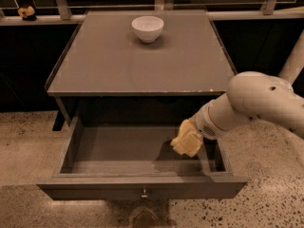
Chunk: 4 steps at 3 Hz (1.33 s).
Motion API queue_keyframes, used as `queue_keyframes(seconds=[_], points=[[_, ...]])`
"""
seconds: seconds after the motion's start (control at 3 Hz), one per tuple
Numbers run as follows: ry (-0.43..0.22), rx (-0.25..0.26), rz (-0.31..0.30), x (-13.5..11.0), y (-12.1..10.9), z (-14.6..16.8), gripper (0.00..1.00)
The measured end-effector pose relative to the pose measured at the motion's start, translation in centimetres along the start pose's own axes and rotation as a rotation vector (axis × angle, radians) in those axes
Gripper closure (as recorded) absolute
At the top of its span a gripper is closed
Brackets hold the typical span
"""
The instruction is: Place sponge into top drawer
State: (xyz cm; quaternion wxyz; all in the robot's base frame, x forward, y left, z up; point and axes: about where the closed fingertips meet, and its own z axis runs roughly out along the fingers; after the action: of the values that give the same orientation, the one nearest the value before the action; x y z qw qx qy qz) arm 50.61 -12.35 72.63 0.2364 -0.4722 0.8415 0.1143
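- I am watching the top drawer [95, 188] standing pulled out toward the camera from under the tabletop [142, 68], with its dark inside showing from wall to wall.
- The small round knob [145, 193] is sitting at the middle of the drawer's flat front, near the bottom edge of the view.
- The pale arm [256, 103] is reaching in from the right side and sloping down to the left, passing just below the tabletop's front right corner.
- The hand [190, 135] is hanging over the right part of the open drawer, inside the line of its right wall and behind its front panel.
- The hand is gripping the sponge [186, 142], clamped closed on it; the sponge is covering most of the hand, so I am seeing little of the hand beyond the pale yellow block at the arm's tip.
- The sponge is hanging tilted, with one corner pointing down toward the drawer floor, and it is throwing a dark shadow on that floor just below and to its left.
- I am not able to tell whether the sponge's lowest corner is touching the drawer floor or is hanging just clear of it.
- A white bowl [147, 28] is standing upright near the far edge of the tabletop, well apart from the hand and the sponge.
- The table is resting on a speckled stone floor [28, 141].
- A small yellow and black object [26, 12] is lying on the ledge at the far left, too small for me to name.
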Motion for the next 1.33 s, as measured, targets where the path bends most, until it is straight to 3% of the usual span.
queue_keyframes(seconds=[1.0, 1.33], points=[[0.067, 0.193, 0.071, 3.8, -1.4, 7.9, 1.0], [0.067, 0.192, 0.07, 3.8, -1.4, 7.9, 1.0]])
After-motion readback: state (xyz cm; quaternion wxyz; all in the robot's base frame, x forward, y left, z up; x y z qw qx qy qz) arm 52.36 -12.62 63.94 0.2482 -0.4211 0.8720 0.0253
